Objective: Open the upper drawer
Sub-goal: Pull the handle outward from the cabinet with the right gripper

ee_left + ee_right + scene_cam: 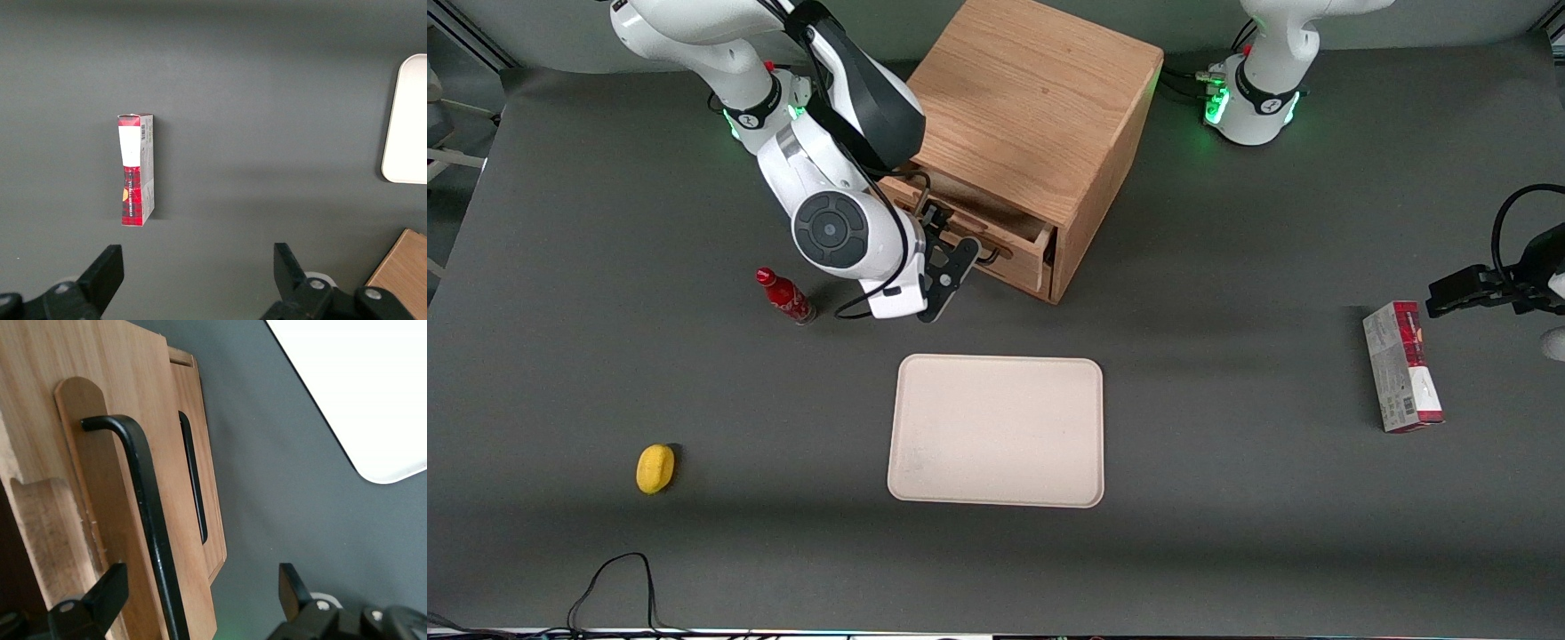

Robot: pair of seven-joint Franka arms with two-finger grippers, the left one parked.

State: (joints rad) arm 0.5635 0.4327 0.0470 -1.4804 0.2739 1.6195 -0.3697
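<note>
I have one boxy cabinet (1032,116) of grained light oak standing at the desk's edge farthest from the front camera, and its upper drawer (996,233) sits pulled partway out of the front, a shallow wooden tray whose dark inside shows from above. My gripper (951,271) is right at that drawer's front, raised and tilted. The right wrist camera gives me what the front one hides: the long black wire handle (150,520) runs between the two black fingers (100,597), which are spread wide with clear gap on both sides, so they grip nothing. That same view shows the rounded wooden backing strip under the handle, and the lower drawer (200,473) with its own black handle, set further in. On the matte grey desk (1227,533) I count one smooth cream tray (997,431) with rounded corners near the middle, one small red bottle (785,296) just beside my arm, and one yellow oval lump (655,468) toward the working arm's end, nearer the front camera. One red-and-grey carton (1402,366) lies flat toward the parked arm's end; the left wrist camera shows its tartan print and white label.
</note>
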